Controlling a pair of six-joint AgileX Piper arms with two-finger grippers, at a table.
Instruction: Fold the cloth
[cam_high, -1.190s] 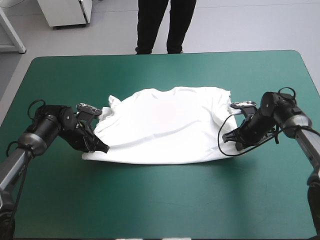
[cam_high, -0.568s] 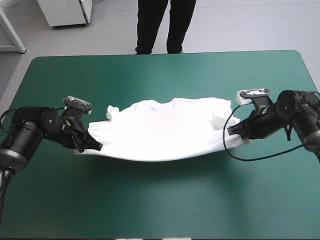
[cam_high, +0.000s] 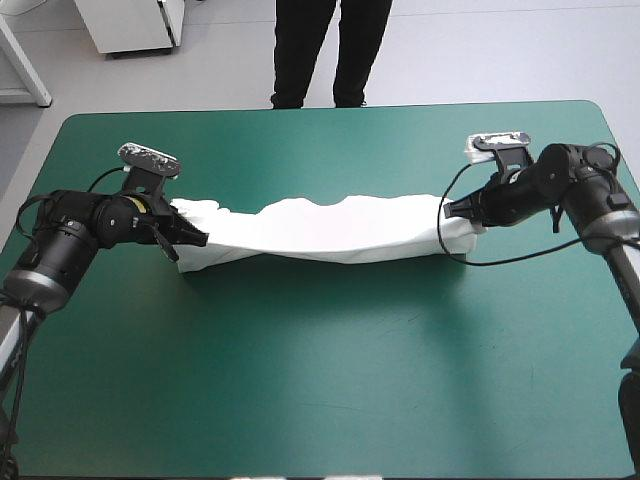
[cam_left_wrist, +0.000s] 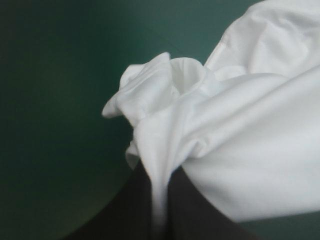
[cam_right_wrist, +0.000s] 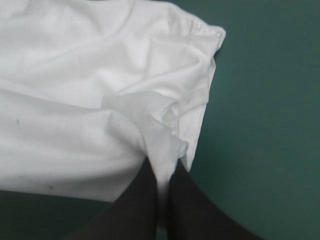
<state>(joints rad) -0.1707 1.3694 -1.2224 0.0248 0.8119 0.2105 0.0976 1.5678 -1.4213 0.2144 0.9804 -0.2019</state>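
The white T-shirt (cam_high: 330, 232) hangs stretched between my two grippers as a long, narrow, sagging band across the middle of the table. My left gripper (cam_high: 188, 240) is shut on the T-shirt at its left end. In the left wrist view the cloth (cam_left_wrist: 235, 135) bunches above the left gripper (cam_left_wrist: 159, 200) and a thin pleat runs down between the black fingers. My right gripper (cam_high: 458, 210) is shut on the T-shirt's right end. The right wrist view shows the T-shirt (cam_right_wrist: 85, 100) with a sleeve hem, pinched in the right gripper (cam_right_wrist: 162, 200).
The teal-green cover (cam_high: 330, 370) lies bare in front of the T-shirt and also behind it (cam_high: 320, 150) toward the far edge.
Both grippers have lifted their ends of the T-shirt and carried them toward the far edge. The spread shirt has doubled over into a narrow stretched band.
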